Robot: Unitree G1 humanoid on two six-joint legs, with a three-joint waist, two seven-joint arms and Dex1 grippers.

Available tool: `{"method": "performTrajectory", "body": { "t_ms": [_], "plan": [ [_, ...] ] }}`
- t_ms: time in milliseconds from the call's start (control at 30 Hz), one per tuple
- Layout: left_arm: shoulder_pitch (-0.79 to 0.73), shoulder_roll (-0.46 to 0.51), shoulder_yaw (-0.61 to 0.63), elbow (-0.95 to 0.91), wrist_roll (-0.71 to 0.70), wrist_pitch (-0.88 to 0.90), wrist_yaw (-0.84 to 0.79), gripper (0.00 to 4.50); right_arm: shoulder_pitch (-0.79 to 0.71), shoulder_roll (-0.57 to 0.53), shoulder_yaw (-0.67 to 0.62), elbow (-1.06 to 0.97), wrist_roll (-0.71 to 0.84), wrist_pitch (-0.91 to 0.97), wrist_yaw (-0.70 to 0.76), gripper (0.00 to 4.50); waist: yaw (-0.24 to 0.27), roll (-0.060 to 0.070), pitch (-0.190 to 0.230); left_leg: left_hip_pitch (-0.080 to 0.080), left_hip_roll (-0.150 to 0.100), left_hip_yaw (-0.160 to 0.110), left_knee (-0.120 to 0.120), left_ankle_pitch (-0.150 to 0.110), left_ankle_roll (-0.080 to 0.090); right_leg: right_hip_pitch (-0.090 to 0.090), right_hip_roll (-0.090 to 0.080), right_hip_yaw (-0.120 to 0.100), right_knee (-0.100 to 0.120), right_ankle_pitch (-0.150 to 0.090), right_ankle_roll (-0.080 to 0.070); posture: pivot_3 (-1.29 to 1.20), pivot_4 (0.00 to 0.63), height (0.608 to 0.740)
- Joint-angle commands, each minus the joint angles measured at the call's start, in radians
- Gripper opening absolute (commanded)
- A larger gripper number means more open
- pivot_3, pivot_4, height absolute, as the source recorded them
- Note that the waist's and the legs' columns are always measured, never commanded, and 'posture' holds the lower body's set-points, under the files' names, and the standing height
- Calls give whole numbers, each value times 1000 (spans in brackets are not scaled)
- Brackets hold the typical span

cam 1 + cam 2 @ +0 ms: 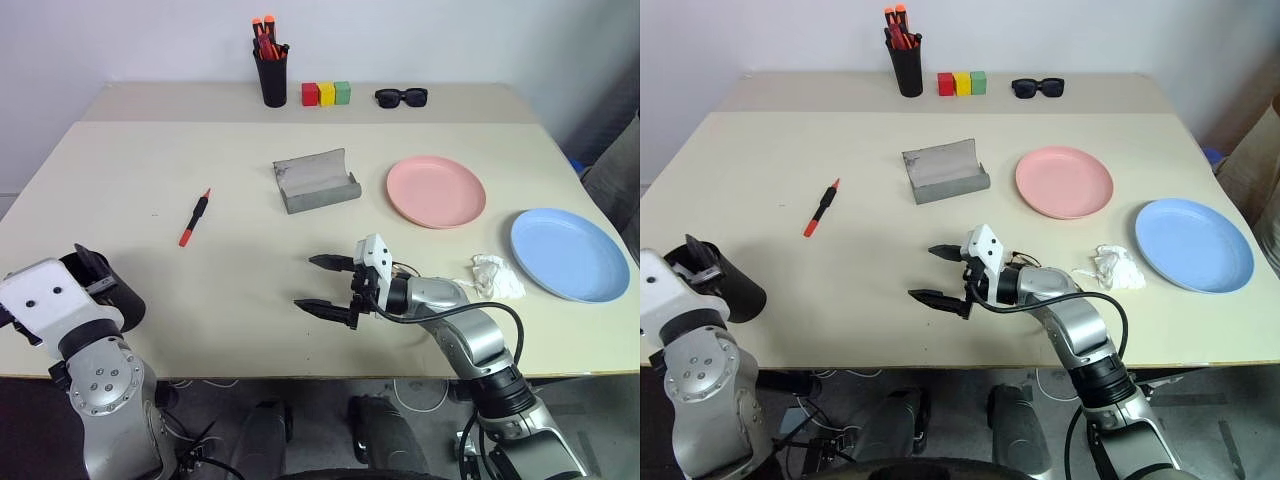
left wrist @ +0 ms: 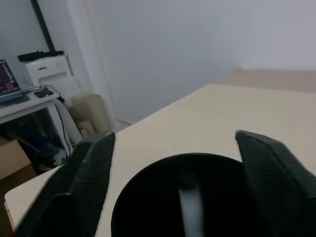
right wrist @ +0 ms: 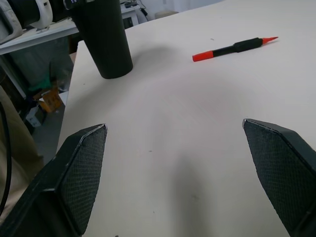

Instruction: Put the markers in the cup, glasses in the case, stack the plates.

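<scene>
We judge the job barely begun. In the left wrist view a pale stick stands inside the cup (image 2: 192, 197), most likely the white marker, so one pen seems to be in. The red-capped marker (image 1: 194, 217) still lies loose on the worktop (image 1: 150, 180), well apart from the cup (image 1: 725, 280), which stands near the front left edge. The grey case (image 1: 315, 180) sits open in the middle with nothing visible inside it, and we cannot make out the wire-frame glasses with any certainty; thin dark wires show just behind our right gripper, beside a crumpled white tissue (image 1: 497, 275), and may be them. The pink plate (image 1: 436, 191) and the blue plate (image 1: 569, 254) lie side by side but apart, not stacked. So one marker, the glasses and the plates are all left to do.

Our left gripper (image 2: 177, 163) hangs right over the cup's mouth, its jaws spread wide on either side of the rim and holding nothing. Our right gripper (image 1: 328, 285) is stretched over the front middle of the worktop, pointing across toward the left, level with the surface, its jaws fully apart and empty. In its wrist view the red-capped marker (image 3: 234, 48) lies ahead, and the cup (image 3: 103, 37) off to one side.
</scene>
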Motion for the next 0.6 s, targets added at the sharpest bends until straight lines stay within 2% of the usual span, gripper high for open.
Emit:
{"method": "performTrajectory", "body": {
  "t_ms": [33, 133, 267, 333, 433, 500, 600],
  "plan": [
    [-34, 18, 3, -17, 11, -26, 3, 3724, -18, 10, -1, -13, 3, -21, 6, 4500, 1, 0, 0, 0, 0, 0, 0, 0, 0, 0, 0, 0, 0, 0, 0, 0, 150, 740],
    [-151, 80, 3, 2, -3, -9, -24, 3724, -17, 10, -1, -15, 3, -20, 3, 4500, 3, -1, 0, 0, 0, 0, 0, 0, 0, 0, 0, 0, 0, 0, 0, 0, 150, 740],
    [-350, 199, -49, 70, -62, 53, -143, 3724, -14, 13, -1, -19, 4, -15, -3, 4500, 2, -1, 0, 0, 0, 0, 0, 0, 0, 1, 0, -1, 0, 0, 0, 0, 150, 740],
    [-433, 253, -82, 140, -85, 186, -206, 3724, -12, 16, 1, -21, 3, -12, -7, 4500, 2, -1, 0, 0, 0, -1, 0, 0, 0, 0, 0, -1, 0, 0, 1, 0, 150, 740],
    [-562, 277, -86, 294, -118, 466, -235, 4486, -5, 21, 8, -27, 0, -8, -14, 4500, -3, -1, 0, 1, 0, -1, 0, 0, 0, 1, 0, -1, 0, 2, 4, 0, 150, 740],
    [-643, 261, -54, 403, -143, 564, -231, 4486, 1, 26, 17, -33, -3, -8, -19, 4500, -5, -1, 0, 1, 0, -1, 0, 0, 0, 0, 1, -1, 1, 2, 5, 0, 150, 740],
    [-751, 287, -42, 601, -138, 654, -216, 4486, 7, 31, 23, -48, -2, 1, -30, 4500, -7, -2, 1, 0, 0, -2, -1, 0, 0, -1, 2, -2, 1, 2, 5, 0, 150, 740]
  ]
}}
